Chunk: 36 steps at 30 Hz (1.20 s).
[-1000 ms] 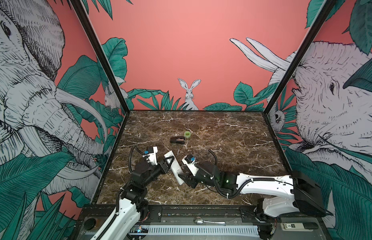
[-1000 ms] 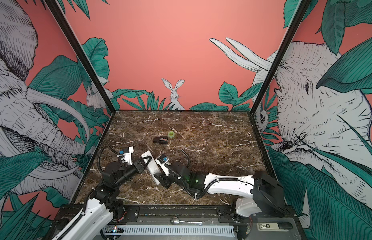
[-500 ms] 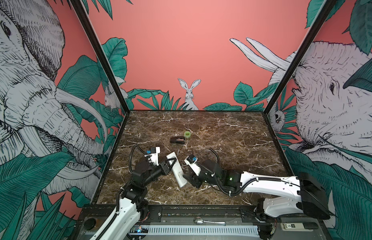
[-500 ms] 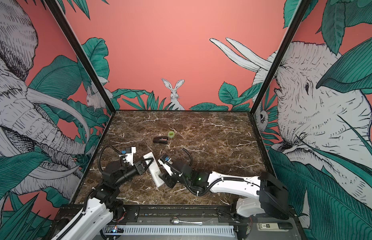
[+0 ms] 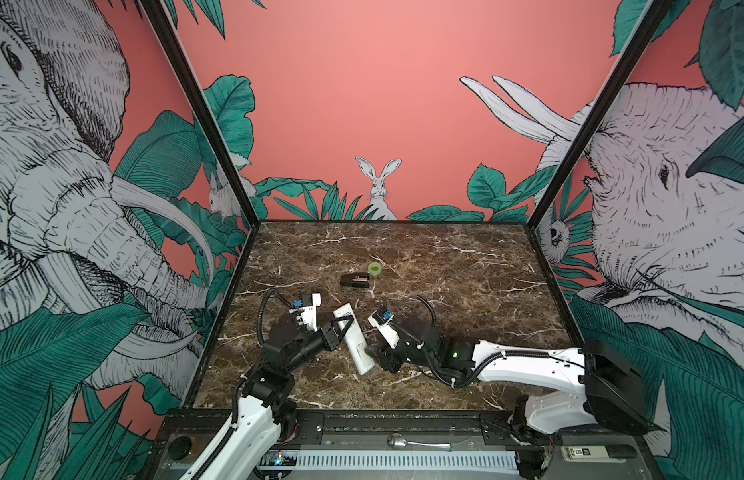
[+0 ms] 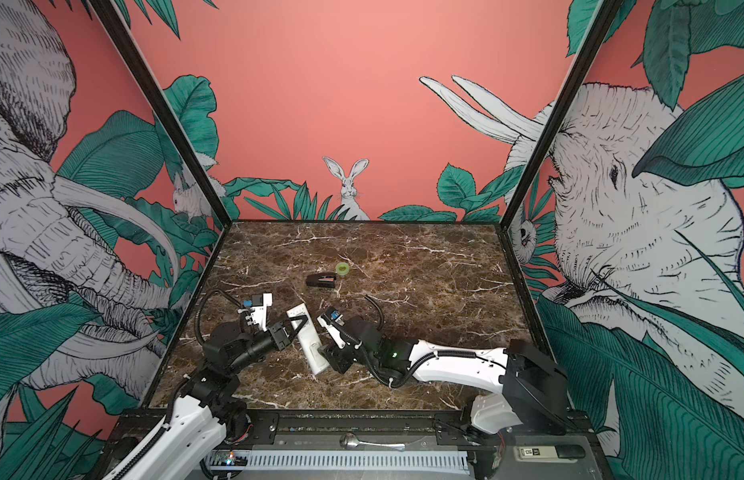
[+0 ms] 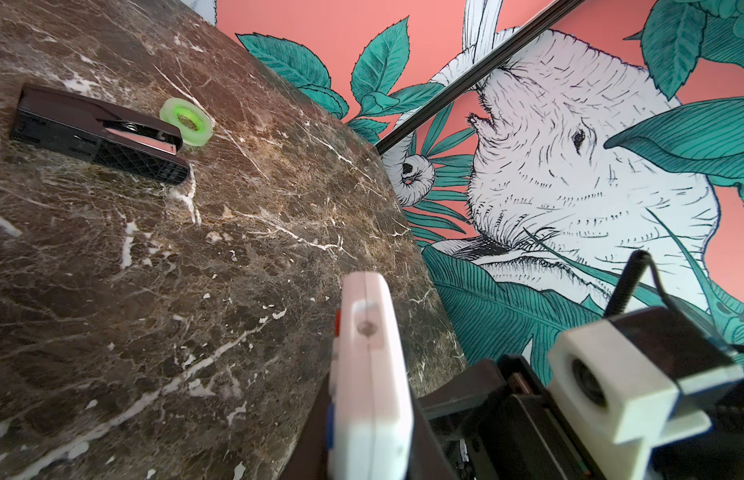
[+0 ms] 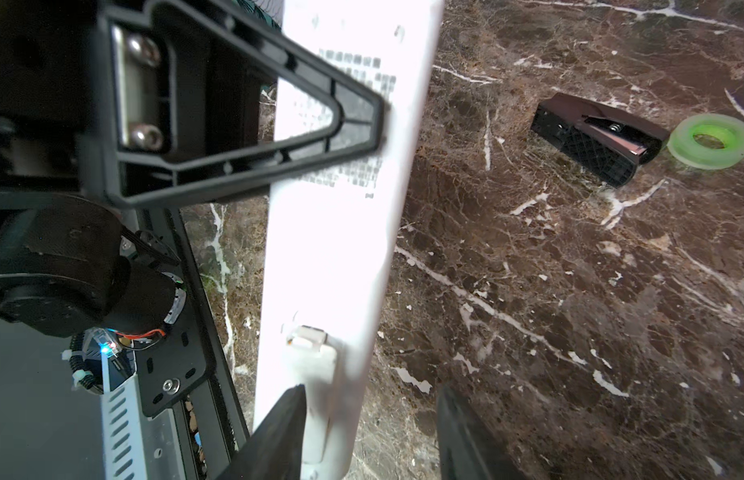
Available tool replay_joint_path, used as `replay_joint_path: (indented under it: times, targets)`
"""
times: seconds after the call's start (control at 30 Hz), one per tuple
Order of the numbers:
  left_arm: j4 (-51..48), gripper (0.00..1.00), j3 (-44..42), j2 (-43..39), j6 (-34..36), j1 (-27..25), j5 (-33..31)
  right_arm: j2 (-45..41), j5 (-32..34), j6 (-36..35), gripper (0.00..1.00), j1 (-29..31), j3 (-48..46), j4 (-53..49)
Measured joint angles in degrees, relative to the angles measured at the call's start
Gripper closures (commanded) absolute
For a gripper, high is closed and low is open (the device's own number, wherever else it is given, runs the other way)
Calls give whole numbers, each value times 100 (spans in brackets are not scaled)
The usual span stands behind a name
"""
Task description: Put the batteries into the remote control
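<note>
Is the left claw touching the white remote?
Touching. The right wrist view shows a finger of the left gripper pressed flat against the white back of the remote control.

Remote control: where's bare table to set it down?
Free: the right of the table, from the tape roll to the right wall, and the far strip behind the black stapler. Crowded: near left, where the left gripper and right gripper meet at the remote control.

coral jungle-mural walls (image 5: 362, 83), brown marble tabletop (image 5: 465, 266), black posts (image 5: 214, 137)
</note>
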Motion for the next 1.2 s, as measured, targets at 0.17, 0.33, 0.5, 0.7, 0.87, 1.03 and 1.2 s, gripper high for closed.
replay_joint_path:
  times: [0.17,0.33,0.5,0.7,0.87,1.03,1.2]
  targets:
    - [-35,100,66,-15,44,7,4,31,-11,-2,47,-2,7,11]
    - [-70,100,68,-15,70,22,4,127,-11,7,47,-2,52,24]
    - [-79,100,68,-15,127,37,-42,284,2,26,47,-17,247,-129]
    - [-96,100,68,-13,153,55,-52,391,13,87,48,-61,380,-284]
    - [-138,100,68,-11,205,55,-122,509,4,170,48,-90,492,-385]
    - [-184,100,68,-9,240,59,-192,599,-35,234,48,-120,579,-466]
    - [-273,100,68,-17,249,57,-214,599,-72,247,42,-125,586,-520]
